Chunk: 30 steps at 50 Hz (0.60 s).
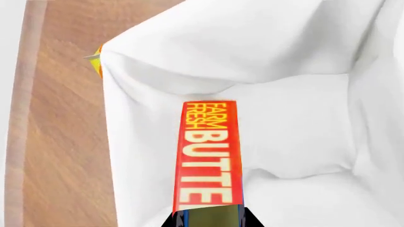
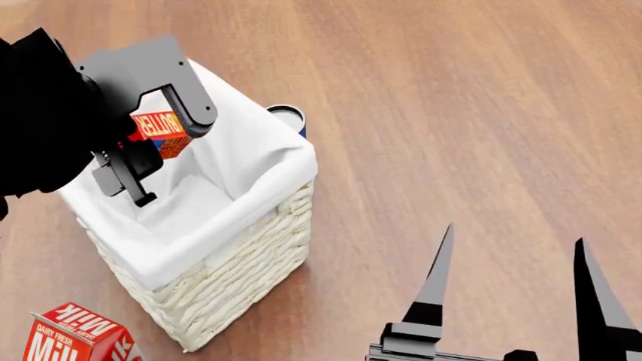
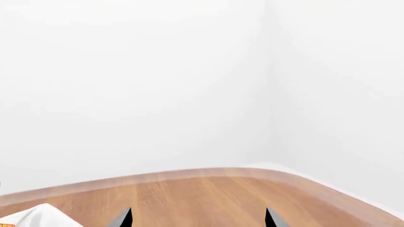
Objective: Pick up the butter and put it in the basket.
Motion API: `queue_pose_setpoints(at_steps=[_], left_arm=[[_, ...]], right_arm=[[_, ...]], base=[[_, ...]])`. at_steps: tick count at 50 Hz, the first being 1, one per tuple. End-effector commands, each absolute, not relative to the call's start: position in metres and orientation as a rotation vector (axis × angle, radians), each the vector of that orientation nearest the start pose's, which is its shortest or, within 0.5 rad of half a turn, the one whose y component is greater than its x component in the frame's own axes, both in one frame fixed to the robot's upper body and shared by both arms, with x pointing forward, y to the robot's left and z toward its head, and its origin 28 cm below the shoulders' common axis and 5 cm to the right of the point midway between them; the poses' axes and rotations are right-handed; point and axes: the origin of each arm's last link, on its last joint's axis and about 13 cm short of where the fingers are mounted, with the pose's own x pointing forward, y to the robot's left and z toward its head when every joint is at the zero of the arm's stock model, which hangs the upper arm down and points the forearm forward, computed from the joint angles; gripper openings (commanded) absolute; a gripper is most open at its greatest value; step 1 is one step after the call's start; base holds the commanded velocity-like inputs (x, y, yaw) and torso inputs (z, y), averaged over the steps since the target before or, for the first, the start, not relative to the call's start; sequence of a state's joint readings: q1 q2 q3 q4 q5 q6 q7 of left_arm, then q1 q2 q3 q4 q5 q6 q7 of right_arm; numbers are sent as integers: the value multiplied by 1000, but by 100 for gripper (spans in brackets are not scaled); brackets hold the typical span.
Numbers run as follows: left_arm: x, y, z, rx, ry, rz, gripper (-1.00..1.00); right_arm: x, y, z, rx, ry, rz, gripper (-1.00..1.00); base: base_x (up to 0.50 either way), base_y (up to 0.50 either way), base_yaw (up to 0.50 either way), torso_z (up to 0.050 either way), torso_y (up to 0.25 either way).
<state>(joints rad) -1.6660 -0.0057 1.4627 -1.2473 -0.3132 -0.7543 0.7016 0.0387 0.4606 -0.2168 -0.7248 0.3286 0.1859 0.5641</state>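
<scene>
Holding the butter (image 2: 161, 129) in my left gripper (image 2: 150, 150), I have it clamped between the fingers directly over the open mouth of the basket (image 2: 240, 248), toward its far-left corner. The left wrist view shows the carton hanging above the white liner (image 1: 296, 118), clear of the folds. I judge this the release step: next I need to part the fingers and let the carton drop inside, keeping it off the rim. A milk carton (image 2: 75, 335) sits near-left, and a can (image 2: 288, 115) pokes out behind the basket. Off to the right, my right gripper (image 2: 516, 293) hangs spread wide and empty above the table (image 2: 482, 113).
</scene>
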Motion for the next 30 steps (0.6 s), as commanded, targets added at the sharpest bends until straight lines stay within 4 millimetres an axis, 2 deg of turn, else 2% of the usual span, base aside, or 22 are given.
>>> queue_pose_setpoints(at_steps=[1, 15, 30], left_arm=[[423, 218, 299, 1008, 722, -351, -100], [423, 215, 293, 1006, 716, -360, -100], [424, 213, 278, 1006, 728, -373, -100]], right_arm=[[184, -110, 147, 28, -440, -104, 100], [184, -111, 147, 33, -442, -105, 100], [185, -111, 146, 38, -437, -103, 100]], base=[[0, 0, 0, 0, 0], [0, 0, 0, 1, 1], [0, 0, 0, 1, 1]])
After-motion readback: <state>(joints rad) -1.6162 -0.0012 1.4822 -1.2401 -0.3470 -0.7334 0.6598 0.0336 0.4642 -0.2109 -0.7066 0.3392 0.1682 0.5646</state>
